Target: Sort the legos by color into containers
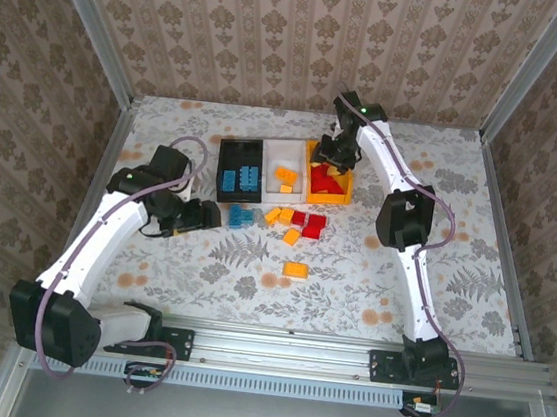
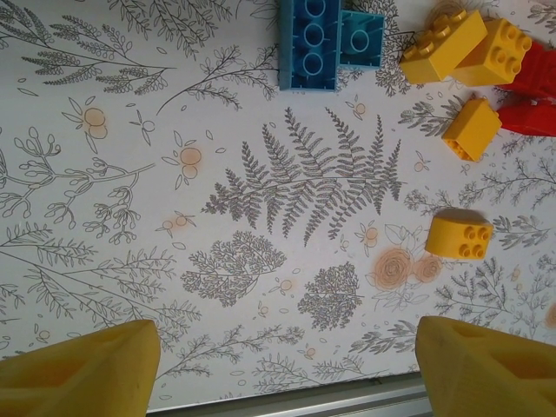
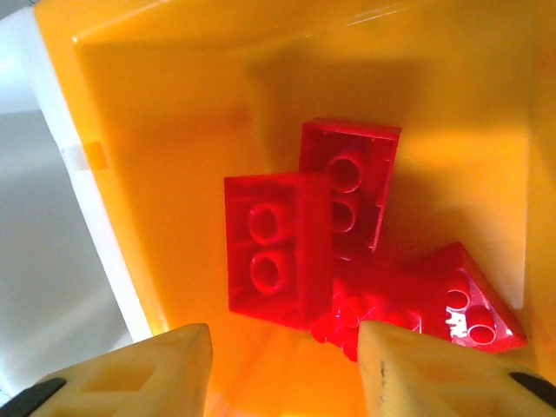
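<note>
My right fingers (image 3: 130, 378) stand apart over the orange-yellow plastic bin (image 3: 156, 130), with red lego bricks (image 3: 278, 248) lying inside. I should rise straight up, clear of its walls. My left fingers (image 2: 78, 365) hover spread and empty above the flowered tabletop (image 2: 261, 217). Loose blue bricks (image 2: 308, 43) lie ahead, meant for the black bin (image 1: 222, 172).

The left arm is bent low at the left, the left hand (image 1: 204, 216) held with fingers spread wide. The right arm is stretched far, the right hand (image 1: 337, 157) pointed down, fingers parted.
</note>
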